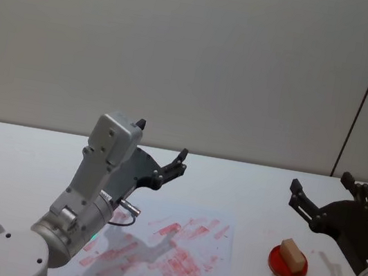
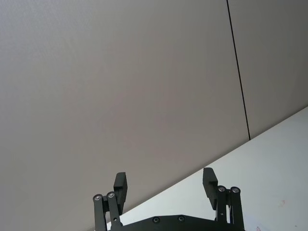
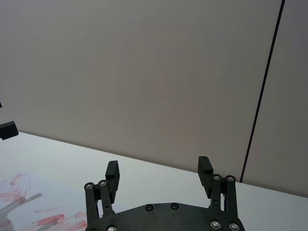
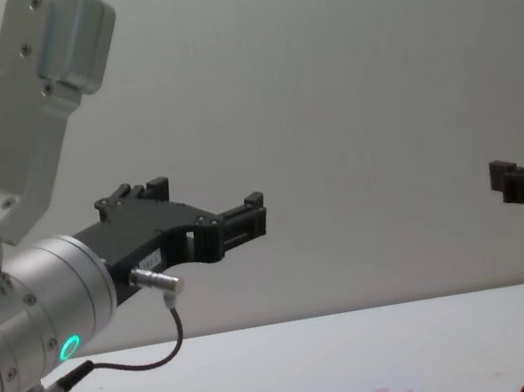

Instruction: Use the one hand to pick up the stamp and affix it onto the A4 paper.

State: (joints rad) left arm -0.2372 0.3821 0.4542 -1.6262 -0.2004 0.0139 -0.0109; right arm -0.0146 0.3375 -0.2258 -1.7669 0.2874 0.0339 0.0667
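The black two-fingered right gripper, on its silver-grey cylindrical wrist, hangs in the air above the white table with its fingers spread wide; it holds nothing and touches nothing. It sits just behind and to the right of the stamp, a small pale tan wooden rectangular block. The stamp lies at a slant on top of a red round pad, below the level of the fingertips. The left gripper, also black, has a green ring light on its wrist and a thin looped cable. It is raised above the far left part of the A4 paper and points toward the plain grey wall, its fingers likewise parted and empty. The A4 paper is a flat white sheet covered in red and pink rectangular prints and smears, too blurred to read. A small pale label on the left gripper's body is too small to make out. The paper's right edge is well apart from the red round pad, with bare table between them. More bare table runs behind both, up to the wall.
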